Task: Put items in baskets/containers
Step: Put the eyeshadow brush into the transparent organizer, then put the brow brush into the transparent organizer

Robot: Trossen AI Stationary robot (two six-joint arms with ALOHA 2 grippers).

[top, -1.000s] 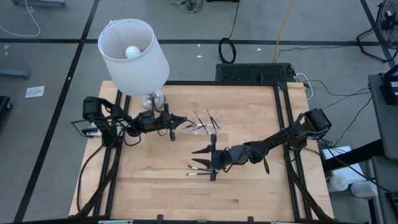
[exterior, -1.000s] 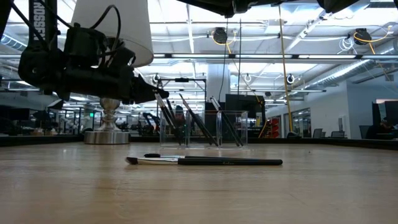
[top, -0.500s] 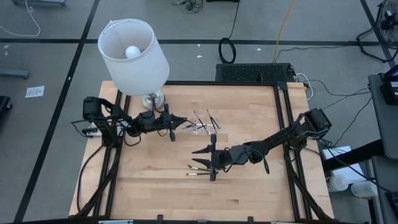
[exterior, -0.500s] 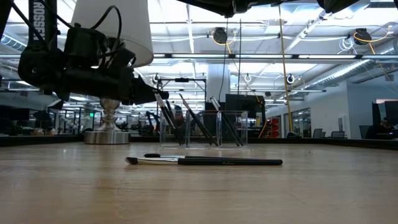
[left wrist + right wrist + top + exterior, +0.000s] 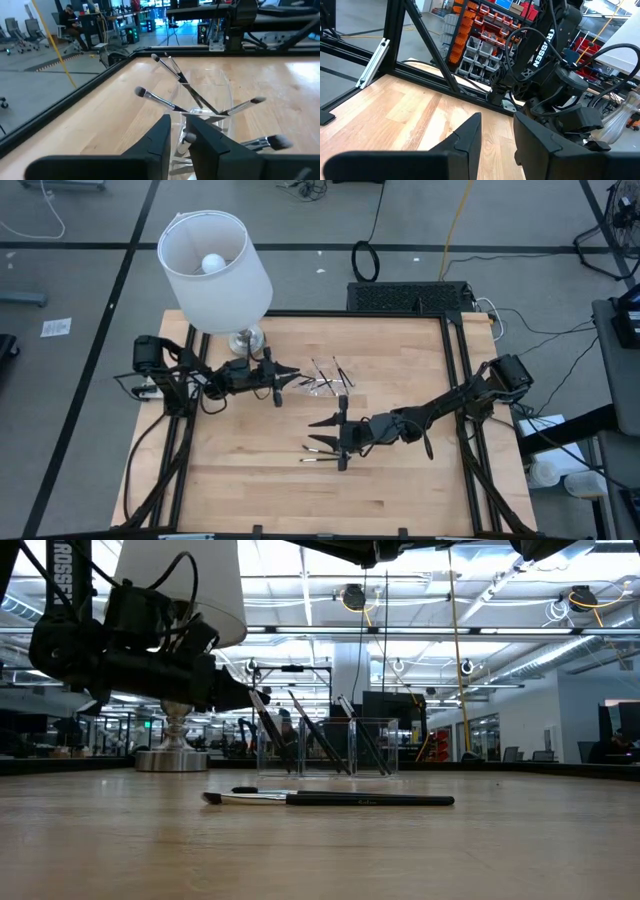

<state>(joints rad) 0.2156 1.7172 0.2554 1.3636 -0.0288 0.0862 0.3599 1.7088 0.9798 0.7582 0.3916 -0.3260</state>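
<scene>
A clear tray stands mid-table. Several dark brushes lean in it, heads up. Two more brushes lie flat on the wood nearer the near edge. My left gripper is level, just left of the tray at the height of the brush tops. Its fingers are a narrow gap apart, and I see nothing held between them. My right gripper hovers over the two loose brushes, slightly open and holding nothing.
A white lamp stands at the far left, its base behind my left arm. A black frame rims the table. Bare wood lies toward the near edge. The left arm shows in the right wrist view.
</scene>
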